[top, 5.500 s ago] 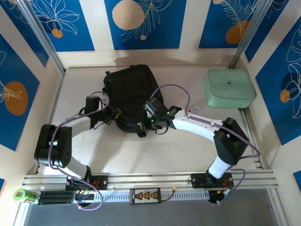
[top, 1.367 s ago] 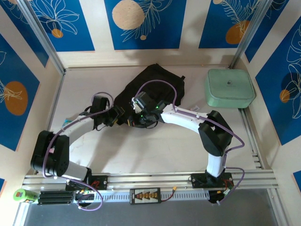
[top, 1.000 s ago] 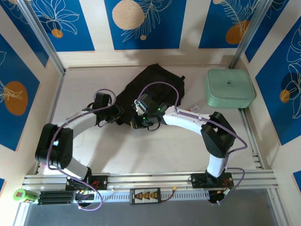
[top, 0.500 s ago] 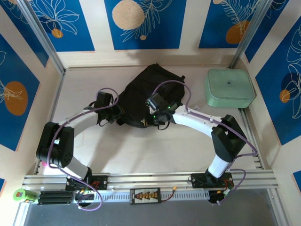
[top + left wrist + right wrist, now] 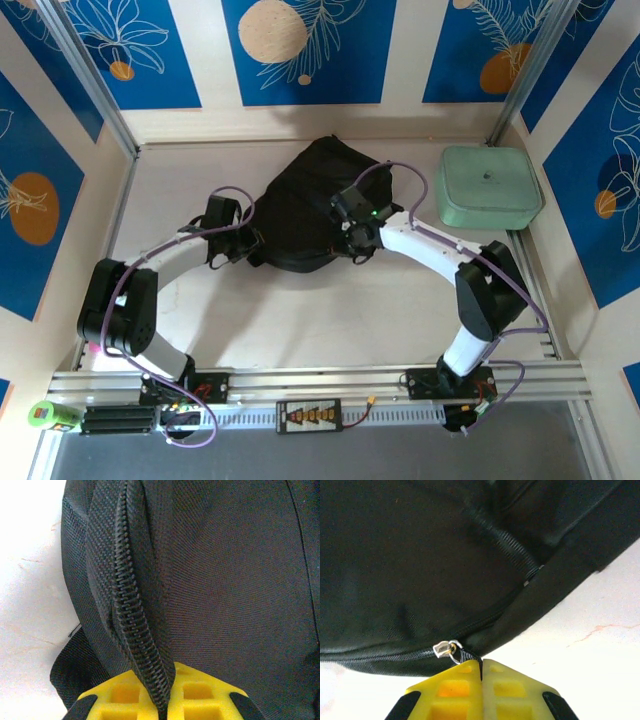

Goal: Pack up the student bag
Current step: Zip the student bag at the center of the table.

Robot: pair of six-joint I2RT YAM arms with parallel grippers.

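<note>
Pale tabletop (image 5: 330,320), student bag (image 5: 305,205) edges pinched

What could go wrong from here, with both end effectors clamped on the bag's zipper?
1. The right end effector grips only the tip of the small pull tab; it may slip out under tension.
2. The left end effector pinches the student bag by a narrow fold of zipper; that fold could pull free, so the bag would slide rather than unzip.

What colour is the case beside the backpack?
The case is pale mint green, clearest in the top view.
</note>
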